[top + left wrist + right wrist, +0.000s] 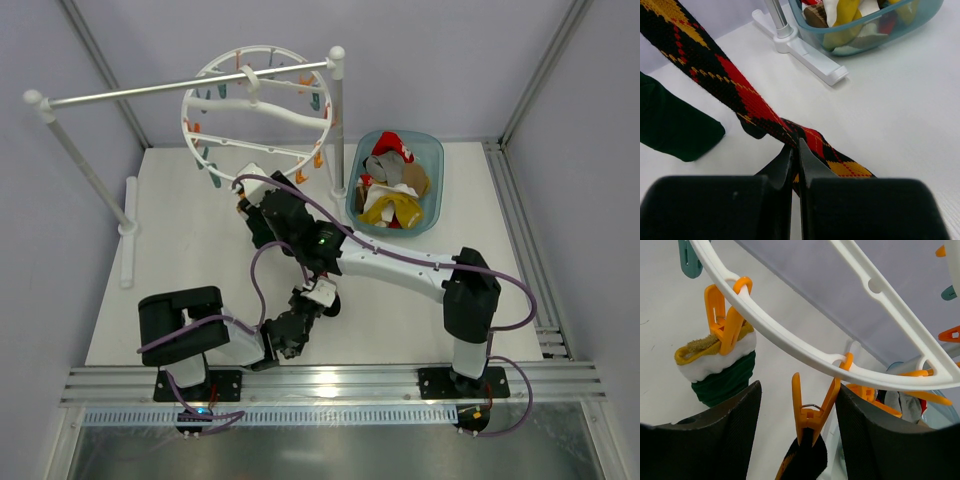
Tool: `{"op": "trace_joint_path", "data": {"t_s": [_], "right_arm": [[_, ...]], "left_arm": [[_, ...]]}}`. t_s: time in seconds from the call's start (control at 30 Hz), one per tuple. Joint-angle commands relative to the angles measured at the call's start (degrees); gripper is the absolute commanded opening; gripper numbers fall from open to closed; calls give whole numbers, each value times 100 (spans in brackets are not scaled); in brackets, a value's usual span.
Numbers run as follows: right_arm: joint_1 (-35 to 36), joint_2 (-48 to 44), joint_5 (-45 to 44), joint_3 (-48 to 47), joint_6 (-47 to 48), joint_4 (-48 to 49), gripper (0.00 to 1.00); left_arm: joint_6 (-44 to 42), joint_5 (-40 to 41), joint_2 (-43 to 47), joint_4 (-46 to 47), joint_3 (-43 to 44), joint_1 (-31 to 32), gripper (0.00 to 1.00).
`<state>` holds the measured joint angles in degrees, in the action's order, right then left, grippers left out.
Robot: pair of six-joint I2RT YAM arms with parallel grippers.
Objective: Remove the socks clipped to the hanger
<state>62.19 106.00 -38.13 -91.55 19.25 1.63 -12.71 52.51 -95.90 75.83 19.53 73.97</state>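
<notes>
Left gripper (pixel 796 146): jaws pressed together, pinching the lower stretch of the dark argyle sock with red and yellow diamonds (pixel 740 92). From the pinch the sock ran as a straight band up and to the left, out of the wrist view.

Right gripper (pixel 797 390): jaws spread, one on either side of an orange plastic clip (pixel 810 415) hanging off the rim of the large white round plastic hanger (pixel 790 342). One jaw looked to be touching the clip's arm, and there was a clear gap on the other side. The clip was biting the top of a dark fabric with an orange-yellow edge. Only that top showed, so I couldn't tell which sock it was.

The next orange clip along the rim (pixel 725 325) held a dark green sock with a white and yellow cuff (pixel 725 380), hanging near the first clip.

Overhead view: the hanger hung from the straight white rail stand (pixel 180 88) at the far side of the white desk (pixel 190 250). The right arm reached up to its near rim, and the left gripper sat lower, nearer the bases. A teal plastic bin (pixel 437 165) stood on the desk just right of the hanger and held loose socks (pixel 390 200) in red, white, yellow and brown.
</notes>
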Motion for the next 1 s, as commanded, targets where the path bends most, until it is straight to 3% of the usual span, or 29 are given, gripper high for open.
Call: {"op": "trace_joint_path", "data": {"t_s": [0.0,0.13,0.23,0.3,0.33,0.57,0.67,0.7,0.73,0.83,0.93,0.97], "right_arm": [[30,-18,34,-293,-44,-14,62],[30,-9,-63,-267,70,144,58],[21,9,-98,-241,114,198,49],[21,18,-124,-285,123,171,20],[21,26,-142,-267,141,206,13],[30,44,-274,-241,211,320,9],[30,-61,-335,-144,185,399,37],[30,-114,-344,-101,167,417,55],[30,-184,-362,48,150,443,62],[30,-605,-336,530,88,592,78],[30,-1307,-309,1241,9,891,82],[30,-1501,-309,1453,-17,1057,88]], "left_arm": [[-21,-48,-52,1267,-2,73,0],[-39,-39,-52,1276,7,73,0],[-47,-39,-52,1276,7,73,0],[-56,-30,-61,1276,7,73,0],[-56,-30,-61,1276,7,73,0],[-56,-22,-34,1276,-11,73,0],[-65,-4,-43,1276,-19,73,0],[-65,-4,-34,1276,-28,73,0],[-65,-13,-43,1276,-19,73,0],[-30,-83,-26,1267,-11,73,0],[-21,-197,-26,1206,60,73,0],[-21,-224,-17,1136,147,73,0]]}}
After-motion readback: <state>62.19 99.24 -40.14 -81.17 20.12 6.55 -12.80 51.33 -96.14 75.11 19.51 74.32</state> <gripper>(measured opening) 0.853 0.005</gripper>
